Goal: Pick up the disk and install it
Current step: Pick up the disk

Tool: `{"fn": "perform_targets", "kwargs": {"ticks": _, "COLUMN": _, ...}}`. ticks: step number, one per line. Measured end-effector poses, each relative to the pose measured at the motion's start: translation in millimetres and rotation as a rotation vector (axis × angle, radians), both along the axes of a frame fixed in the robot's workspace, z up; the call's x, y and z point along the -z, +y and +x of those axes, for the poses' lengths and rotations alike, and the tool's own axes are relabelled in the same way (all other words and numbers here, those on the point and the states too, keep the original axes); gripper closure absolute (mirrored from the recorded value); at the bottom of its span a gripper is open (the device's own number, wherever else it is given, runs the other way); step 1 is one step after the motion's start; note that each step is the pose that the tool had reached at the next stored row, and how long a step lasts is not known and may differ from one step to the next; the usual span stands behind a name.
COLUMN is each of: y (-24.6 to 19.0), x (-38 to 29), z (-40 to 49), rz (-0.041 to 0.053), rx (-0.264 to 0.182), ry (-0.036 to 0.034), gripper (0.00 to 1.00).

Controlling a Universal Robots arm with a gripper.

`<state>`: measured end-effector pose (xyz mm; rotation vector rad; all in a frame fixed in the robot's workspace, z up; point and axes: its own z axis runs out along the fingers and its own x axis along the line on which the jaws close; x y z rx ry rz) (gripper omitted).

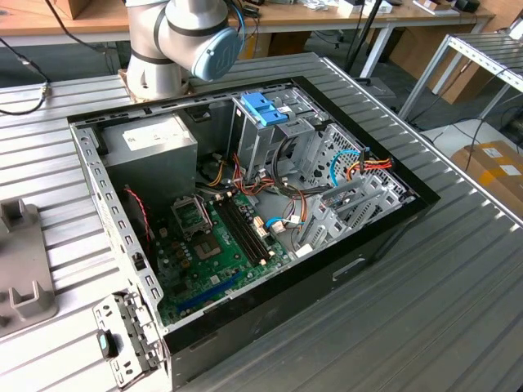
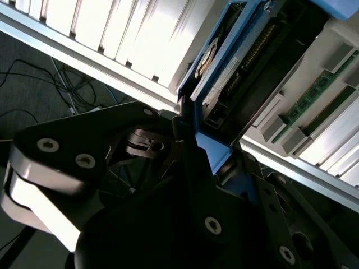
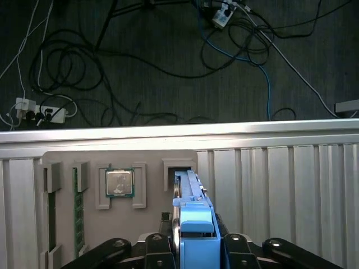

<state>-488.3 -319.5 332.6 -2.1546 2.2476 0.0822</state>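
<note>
Claw (image 3: pixel 195 246) clamped on disk (image 3: pixel 189 193) by its blue plastic end, seen in both wrist views. Disk stands on edge, far end at slot of grey parts tray (image 3: pixel 151 162), near processor chip (image 3: pixel 119 182). Cannot tell whether it is clear of slot. Open computer case (image 1: pixel 384 233) at centre of exterior view. Likely pick step. Draw straight along slot, no twist, rails parallel to slot walls. Plastic may flex, so hold centred and steady.

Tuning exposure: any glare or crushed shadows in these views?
Second wrist view: table slats blown out white, gripper nearly black around the disk. First wrist view: even light, dark floor. Exterior view: soft even light, computer case interior shaded, no harsh glare.
</note>
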Motion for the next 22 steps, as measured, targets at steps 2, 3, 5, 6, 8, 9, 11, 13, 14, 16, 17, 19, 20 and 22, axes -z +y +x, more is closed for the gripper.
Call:
{"fn": "perform_targets", "kwargs": {"ticks": 2, "y": 0.0, "x": -3.0, "z": 0.0, "rz": 0.0013, "rx": 0.000, "ry": 0.0001, "gripper": 0.63}}
{"fn": "perform_targets", "kwargs": {"ticks": 3, "y": 0.0, "x": -4.5, "z": 0.0, "rz": 0.0021, "rx": 0.000, "ry": 0.0000, "gripper": 0.63}}
{"fn": "perform_targets", "kwargs": {"ticks": 5, "y": 0.0, "x": -7.6, "z": 0.0, "rz": 0.0058, "rx": 0.000, "ry": 0.0000, "gripper": 0.63}}
{"fn": "perform_targets", "kwargs": {"ticks": 6, "y": -0.1, "x": -8.0, "z": 0.0, "rz": 0.0068, "rx": 0.000, "ry": -0.0001, "gripper": 0.63}}
{"fn": "perform_targets", "kwargs": {"ticks": 8, "y": -0.4, "x": -8.7, "z": 0.0, "rz": 0.0092, "rx": 0.000, "ry": 0.0000, "gripper": 0.63}}
{"fn": "perform_targets", "kwargs": {"ticks": 9, "y": -0.4, "x": -9.6, "z": 0.0, "rz": 0.0101, "rx": 0.000, "ry": 0.0001, "gripper": 0.63}}
{"fn": "perform_targets", "kwargs": {"ticks": 11, "y": -0.4, "x": -11.7, "z": 0.0, "rz": 0.0110, "rx": 0.000, "ry": 0.0001, "gripper": 0.63}}
{"fn": "perform_targets", "kwargs": {"ticks": 13, "y": -0.4, "x": -14.2, "z": 0.0, "rz": 0.0114, "rx": 0.000, "ry": 0.0000, "gripper": 0.63}}
{"fn": "perform_targets", "kwargs": {"ticks": 14, "y": -0.4, "x": -15.5, "z": 0.0, "rz": 0.0118, "rx": 0.000, "ry": -0.0001, "gripper": 0.63}}
{"fn": "perform_targets", "kwargs": {"ticks": 16, "y": -0.4, "x": -19.1, "z": 0.0, "rz": 0.0123, "rx": 0.000, "ry": 0.0000, "gripper": 0.63}}
{"fn": "perform_targets", "kwargs": {"ticks": 17, "y": -0.4, "x": -20.2, "z": 0.0, "rz": 0.0124, "rx": 0.000, "ry": 0.0001, "gripper": 0.63}}
{"fn": "perform_targets", "kwargs": {"ticks": 19, "y": -0.4, "x": -22.2, "z": 0.0, "rz": 0.0128, "rx": 0.000, "ry": 0.0000, "gripper": 0.63}}
{"fn": "perform_targets", "kwargs": {"ticks": 20, "y": -0.4, "x": -24.5, "z": 0.0, "rz": 0.0133, "rx": 0.000, "ry": 0.0000, "gripper": 0.63}}
{"fn": "perform_targets", "kwargs": {"ticks": 22, "y": -0.4, "x": -27.0, "z": 0.0, "rz": 0.0138, "rx": 0.000, "ry": 0.0000, "gripper": 0.63}}
